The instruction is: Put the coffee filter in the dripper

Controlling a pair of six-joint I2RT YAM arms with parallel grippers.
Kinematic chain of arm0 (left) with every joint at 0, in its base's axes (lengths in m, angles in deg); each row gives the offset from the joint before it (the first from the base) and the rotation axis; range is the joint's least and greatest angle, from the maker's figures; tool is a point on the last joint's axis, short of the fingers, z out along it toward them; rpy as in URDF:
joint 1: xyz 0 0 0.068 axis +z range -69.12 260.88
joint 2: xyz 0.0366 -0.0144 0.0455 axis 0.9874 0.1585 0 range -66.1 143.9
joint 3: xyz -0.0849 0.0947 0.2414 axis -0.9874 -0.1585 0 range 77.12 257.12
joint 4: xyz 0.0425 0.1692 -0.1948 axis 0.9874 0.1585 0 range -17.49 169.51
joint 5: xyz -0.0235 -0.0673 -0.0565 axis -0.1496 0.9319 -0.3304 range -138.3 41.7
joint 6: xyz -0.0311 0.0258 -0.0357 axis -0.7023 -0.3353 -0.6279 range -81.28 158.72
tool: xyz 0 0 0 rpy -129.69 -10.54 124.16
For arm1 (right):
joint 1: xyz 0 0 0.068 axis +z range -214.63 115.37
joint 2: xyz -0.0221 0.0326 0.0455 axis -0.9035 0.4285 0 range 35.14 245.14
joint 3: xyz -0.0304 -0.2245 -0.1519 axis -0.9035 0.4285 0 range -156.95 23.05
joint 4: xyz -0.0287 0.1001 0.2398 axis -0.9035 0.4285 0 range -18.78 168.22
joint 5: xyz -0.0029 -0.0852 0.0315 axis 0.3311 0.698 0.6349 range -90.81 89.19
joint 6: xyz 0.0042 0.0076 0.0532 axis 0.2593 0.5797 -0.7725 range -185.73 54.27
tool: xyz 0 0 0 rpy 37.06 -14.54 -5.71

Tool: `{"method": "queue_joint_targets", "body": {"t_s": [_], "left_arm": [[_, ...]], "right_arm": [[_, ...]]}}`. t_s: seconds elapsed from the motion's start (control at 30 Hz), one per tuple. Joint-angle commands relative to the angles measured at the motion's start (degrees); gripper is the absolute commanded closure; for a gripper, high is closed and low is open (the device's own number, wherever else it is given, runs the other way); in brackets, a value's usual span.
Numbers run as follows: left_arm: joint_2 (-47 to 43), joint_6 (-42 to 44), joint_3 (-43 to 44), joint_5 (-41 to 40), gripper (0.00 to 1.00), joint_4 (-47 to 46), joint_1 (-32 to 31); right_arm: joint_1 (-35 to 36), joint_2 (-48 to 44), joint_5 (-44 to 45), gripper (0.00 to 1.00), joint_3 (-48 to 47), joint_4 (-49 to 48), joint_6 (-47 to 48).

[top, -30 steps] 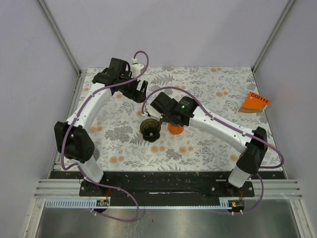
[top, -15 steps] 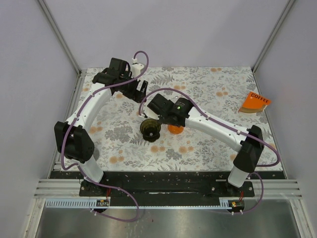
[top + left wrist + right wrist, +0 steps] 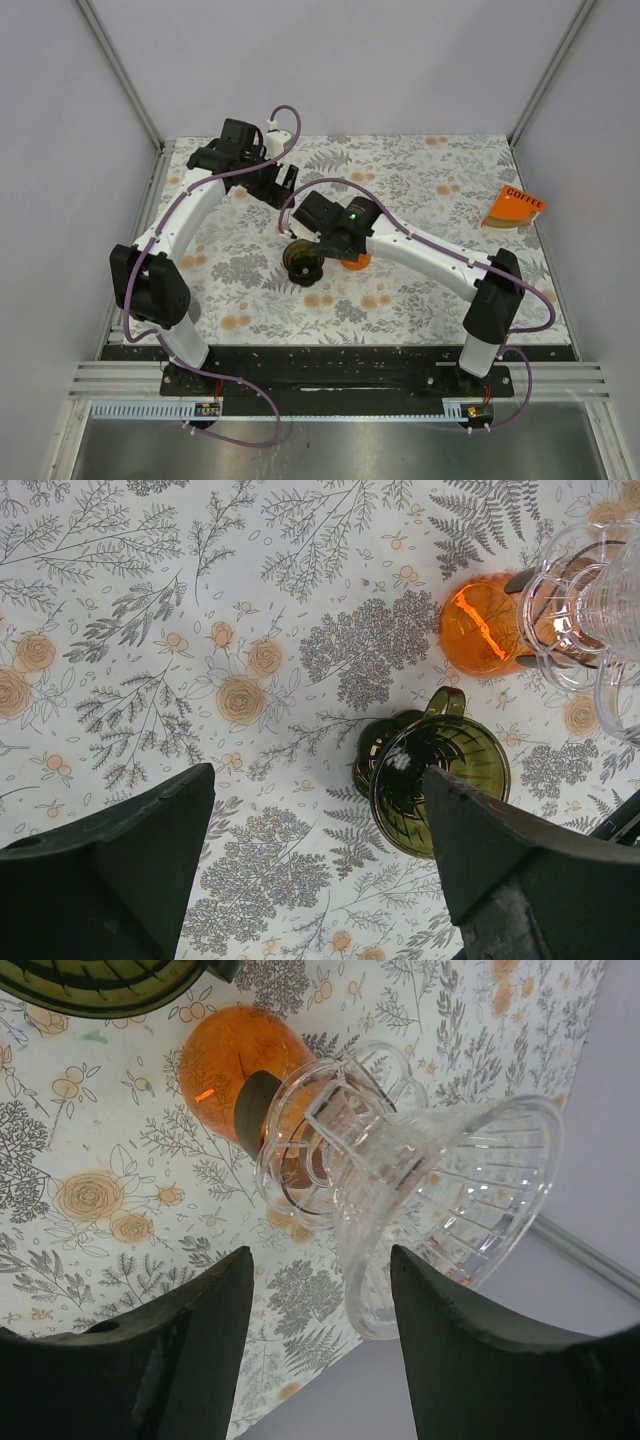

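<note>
A clear glass dripper (image 3: 420, 1190) stands upright just past my right gripper (image 3: 320, 1260). Its base ring rests on the dark neck of an orange glass vessel (image 3: 225, 1060). The jaws stand apart and part of its rim lies between them, touching neither finger that I can see. A green glass dripper (image 3: 440, 780) stands on the floral mat, in front of my open, empty left gripper (image 3: 318, 775). In the top view the right gripper (image 3: 300, 218) sits just behind the green dripper (image 3: 302, 260). No loose coffee filter shows.
An orange pack marked COFFEE (image 3: 515, 207) lies at the back right of the mat. The left gripper (image 3: 282, 185) hovers close behind the right wrist. Frame posts rise at both back corners, and purple cables loop over both arms.
The right arm has moved slightly left and down. The left arm has not moved.
</note>
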State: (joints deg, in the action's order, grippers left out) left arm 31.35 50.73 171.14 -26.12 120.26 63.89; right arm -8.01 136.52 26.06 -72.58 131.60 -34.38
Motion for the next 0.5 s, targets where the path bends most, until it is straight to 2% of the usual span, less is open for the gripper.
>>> {"method": "queue_joint_targets", "body": {"t_s": [0.0, 0.13, 0.2, 0.37, 0.47], "left_arm": [[-2.44, 0.82, -0.41, 1.38, 0.12, -2.04, 0.47], [-2.18, 0.82, -0.85, 1.29, 0.12, -2.13, 0.47], [-2.00, 0.73, -1.03, 1.29, 0.12, -2.04, 0.47], [-2.44, 1.08, -1.64, 0.85, 0.12, -2.13, 0.38], [-3.05, 1.17, -2.17, 0.41, 0.12, -2.04, 0.56]], "right_arm": [[0.86, -1.80, -0.06, 0.33, -6.04, 1.40, -2.78], [2.96, -3.64, -3.75, 0.19, -9.57, 1.24, -3.67], [3.32, -5.05, -5.59, 0.01, -10.01, 0.01, -4.02], [2.80, -9.70, -4.82, 0.01, -9.40, -7.71, -8.58], [-3.24, -12.60, -5.15, 0.01, -10.01, -12.29, -16.11]]}}
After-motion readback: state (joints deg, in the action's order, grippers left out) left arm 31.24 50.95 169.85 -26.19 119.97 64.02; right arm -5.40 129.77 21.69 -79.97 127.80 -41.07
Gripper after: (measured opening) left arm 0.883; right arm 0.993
